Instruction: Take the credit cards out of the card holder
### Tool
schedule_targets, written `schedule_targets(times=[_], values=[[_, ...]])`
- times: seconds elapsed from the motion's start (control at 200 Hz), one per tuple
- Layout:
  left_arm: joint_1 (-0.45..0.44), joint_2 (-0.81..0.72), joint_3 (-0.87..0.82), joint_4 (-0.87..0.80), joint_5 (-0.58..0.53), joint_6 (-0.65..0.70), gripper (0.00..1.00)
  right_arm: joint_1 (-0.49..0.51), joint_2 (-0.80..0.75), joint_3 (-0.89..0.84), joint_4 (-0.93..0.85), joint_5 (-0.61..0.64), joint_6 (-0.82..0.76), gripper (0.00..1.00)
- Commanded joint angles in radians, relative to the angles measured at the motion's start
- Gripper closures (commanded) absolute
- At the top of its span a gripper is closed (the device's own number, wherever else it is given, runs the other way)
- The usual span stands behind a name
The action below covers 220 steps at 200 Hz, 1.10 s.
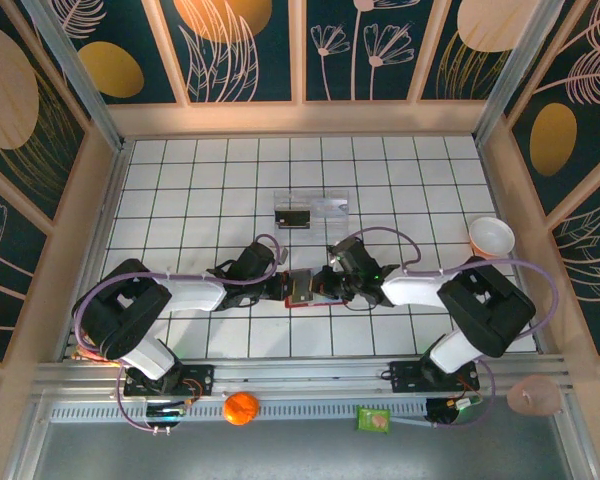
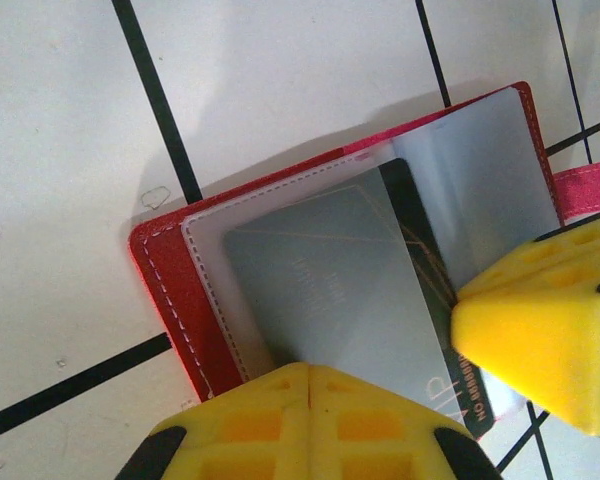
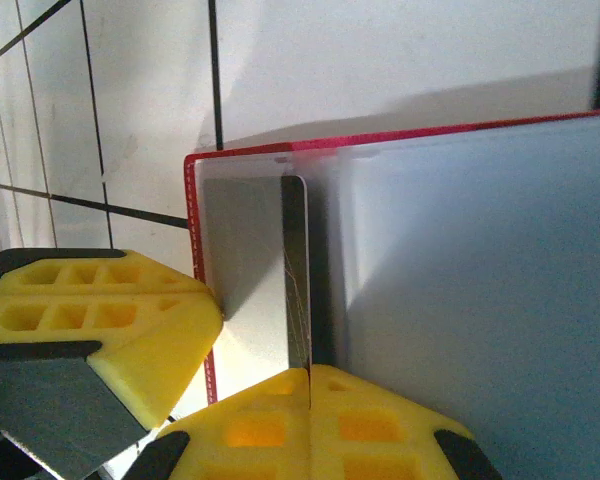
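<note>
At the left gripper (image 2: 308, 385): yellow pads pressed together with no gap, clamped on the near edge of the open card holder (image 2: 170, 290), over one end of the dark card.
Right gripper (image 3: 310, 390): pads likewise closed tight, pinched on the dark card (image 3: 297, 270), its edge running straight into the seam between them.
Dark card: tucked in a cloudy pocket of the holder, a bare strip showing along one side.
Card holder: spread open on the white tiled table (image 1: 180, 190), red border with white stitching, between the two grippers near the table's middle.
Clear tray (image 1: 330, 208): just beyond the holder, apart from it, a small dark flat piece (image 1: 293, 216) inside.
Cup (image 1: 491, 237): pale, at the right side, well apart.
Near rail: orange ball (image 1: 241, 408) and green packet (image 1: 373, 419).
</note>
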Motion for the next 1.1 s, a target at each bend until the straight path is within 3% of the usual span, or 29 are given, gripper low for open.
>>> schedule_targets(times=[0.0, 0.48, 0.601, 0.721, 0.826, 0.931, 1.096], values=[[0.002, 0.030, -0.028, -0.078, -0.017, -0.003, 1.00, -0.011, -0.064, -0.023, -0.085, 0.087, -0.004, 1.00], [0.005, -0.043, -0.001, -0.069, -0.013, -0.011, 1.00, -0.019, -0.226, 0.019, -0.258, 0.156, -0.103, 1.00], [0.022, -0.112, 0.022, -0.071, 0.015, -0.017, 0.83, -0.022, -0.269, 0.042, -0.302, 0.166, -0.138, 1.00], [0.043, -0.201, 0.021, -0.052, 0.030, -0.003, 0.72, -0.035, -0.325, 0.045, -0.298, 0.152, -0.171, 1.00], [0.108, -0.233, -0.039, 0.078, 0.146, -0.044, 0.70, -0.047, -0.378, 0.032, -0.219, 0.104, -0.192, 1.00], [0.164, -0.247, -0.139, 0.369, 0.291, -0.170, 0.63, -0.056, -0.408, 0.021, -0.091, 0.047, -0.191, 1.00], [0.173, -0.274, -0.180, 0.594, 0.360, -0.244, 0.51, -0.068, -0.404, 0.001, 0.117, -0.042, -0.145, 1.00]])
